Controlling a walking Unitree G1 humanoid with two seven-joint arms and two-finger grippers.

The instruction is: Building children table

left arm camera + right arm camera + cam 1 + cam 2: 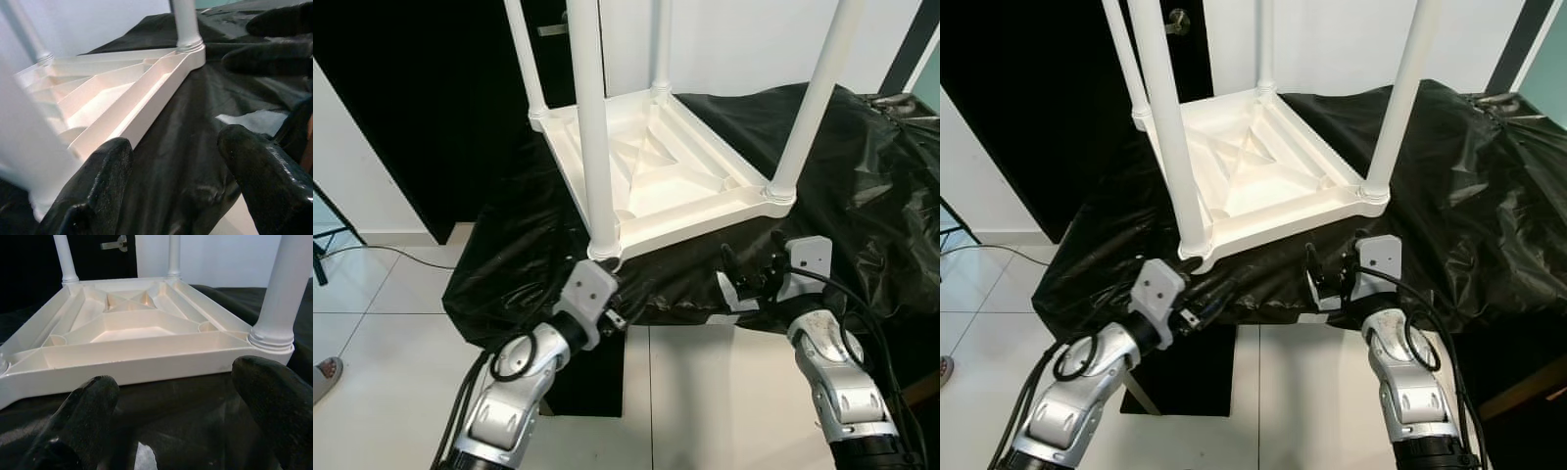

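A white plastic children's table (656, 166) lies upside down on a black plastic sheet (871, 186), its four legs pointing up. My left gripper (1206, 302) is open just below the near-left corner, under the front-left leg (592, 127). In its wrist view the gripper (176, 171) faces the table's near rim (146, 103) with nothing between its fingers. My right gripper (751, 266) is open in front of the near rim, close to the front-right leg (813, 98). Its wrist view looks between the fingers (83, 416) into the ribbed underside (127, 328).
The covered surface ends at a front edge just behind my grippers, marked by a strip of white tape (724, 318). White floor tiles (401, 294) lie below, with a cable (382, 250) at the left. A dark doorway (431, 108) stands behind at the left.
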